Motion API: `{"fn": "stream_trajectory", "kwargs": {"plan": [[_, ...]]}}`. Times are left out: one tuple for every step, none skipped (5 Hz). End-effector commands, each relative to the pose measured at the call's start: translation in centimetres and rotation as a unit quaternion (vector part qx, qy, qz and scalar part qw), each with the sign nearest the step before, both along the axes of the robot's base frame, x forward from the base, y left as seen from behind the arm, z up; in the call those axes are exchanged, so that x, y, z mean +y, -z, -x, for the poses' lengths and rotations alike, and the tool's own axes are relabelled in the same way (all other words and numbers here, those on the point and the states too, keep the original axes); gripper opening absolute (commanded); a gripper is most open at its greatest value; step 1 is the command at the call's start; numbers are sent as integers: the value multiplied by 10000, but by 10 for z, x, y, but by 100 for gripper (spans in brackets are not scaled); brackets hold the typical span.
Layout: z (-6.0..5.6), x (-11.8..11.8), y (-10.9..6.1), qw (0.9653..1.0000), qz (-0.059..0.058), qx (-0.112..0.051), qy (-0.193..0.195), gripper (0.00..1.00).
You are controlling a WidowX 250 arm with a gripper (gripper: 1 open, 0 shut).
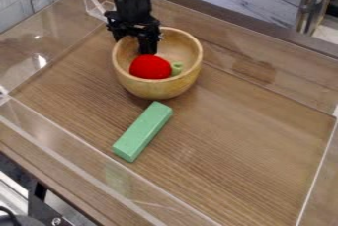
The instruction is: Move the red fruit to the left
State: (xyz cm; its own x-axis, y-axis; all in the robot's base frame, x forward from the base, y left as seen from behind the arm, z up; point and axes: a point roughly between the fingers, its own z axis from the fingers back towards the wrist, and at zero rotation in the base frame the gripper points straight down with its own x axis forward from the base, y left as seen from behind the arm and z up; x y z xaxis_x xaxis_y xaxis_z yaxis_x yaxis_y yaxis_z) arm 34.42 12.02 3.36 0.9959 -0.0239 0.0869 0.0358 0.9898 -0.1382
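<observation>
The red fruit (149, 67) lies inside the wooden bowl (189, 76), toward its front left. A small pale-green piece (175, 68) peeks out to the right of it. My black gripper (136, 42) hangs over the bowl's back-left rim, just behind and above the fruit. Its two fingers (152, 41) stand apart, one pointing down inside the bowl and the other outside it, with the bowl's wall between them. The fruit rests on the bowl, not lifted.
A long green rectangular block (142, 130) lies on the wooden table in front of the bowl. Clear plastic walls (34, 67) fence the work area on the left, front and right. Bare wood lies left of the bowl.
</observation>
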Motion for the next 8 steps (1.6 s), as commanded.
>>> {"fn": "stream_trajectory", "kwargs": {"plan": [[2, 7, -15, 9997, -50, -168, 174, 0], [10, 19, -25, 9995, -33, -203, 257, 0], [17, 23, -37, 9997, -24, -244, 70, 0], [23, 28, -48, 9995, -7, -282, -122, 0], [24, 39, -61, 9994, 40, -312, -116, 0], [24, 45, -57, 9997, 48, -241, -55, 0], [36, 58, -58, 9997, 56, -233, 43, 0], [47, 69, -66, 9996, 110, -244, -5, 0]]}}
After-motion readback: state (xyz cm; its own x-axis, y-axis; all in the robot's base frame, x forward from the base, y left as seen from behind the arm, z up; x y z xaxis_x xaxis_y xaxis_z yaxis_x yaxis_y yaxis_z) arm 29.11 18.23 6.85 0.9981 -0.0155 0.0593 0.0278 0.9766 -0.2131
